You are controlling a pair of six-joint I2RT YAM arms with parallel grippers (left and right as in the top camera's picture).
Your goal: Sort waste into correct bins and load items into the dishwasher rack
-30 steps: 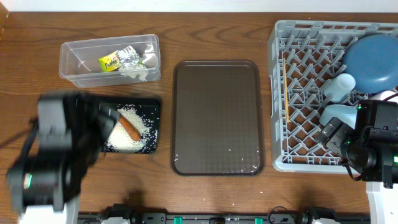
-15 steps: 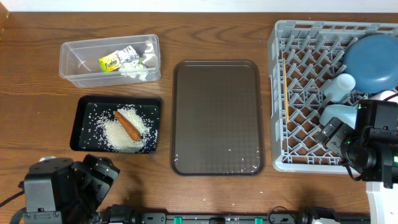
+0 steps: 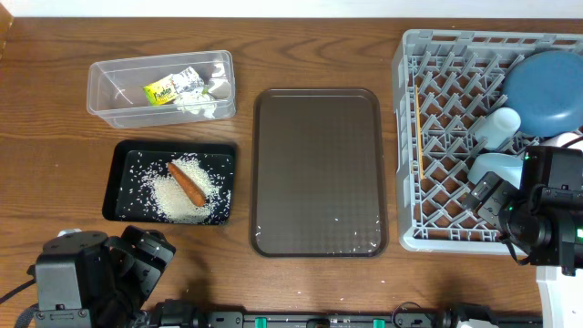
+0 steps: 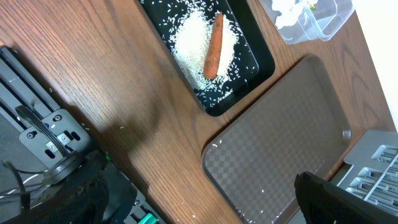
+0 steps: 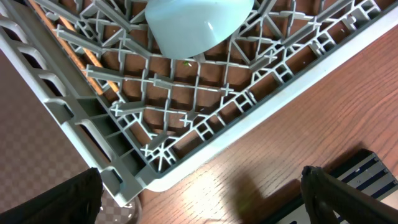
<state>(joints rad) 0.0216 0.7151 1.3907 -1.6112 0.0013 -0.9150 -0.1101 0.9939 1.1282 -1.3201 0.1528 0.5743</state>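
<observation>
The black tray (image 3: 125, 182) holds white rice (image 3: 178, 199) and the orange carrot (image 3: 186, 182); they also show in the left wrist view, the rice (image 4: 196, 43) and the carrot (image 4: 212, 55). The clear tub (image 3: 114, 91) holds the green-yellow wrapper (image 3: 171, 87) and the white tissue (image 3: 211, 91). The grey rack (image 3: 407, 137) holds the dark blue bowl (image 3: 545, 88), a pale cup (image 3: 497, 128), the small light blue bowl (image 3: 496, 169) (image 5: 196, 25) and the chopsticks (image 3: 418, 128) (image 5: 81, 53). My left gripper (image 3: 146, 255) (image 4: 199, 205) is open and empty at the front left. My right gripper (image 3: 487, 196) (image 5: 199, 199) is open and empty over the rack's front corner.
The dark brown serving tray (image 3: 317, 173) (image 4: 280, 143) lies in the middle with a few stray rice grains near its front edge. A white cup (image 3: 569, 138) peeks out behind my right arm. Bare wood lies in front of the black tray.
My left arm pulled back from over the black tray to the table's front left edge, uncovering the tray. It has been still for the last half second. The right arm has not moved.
</observation>
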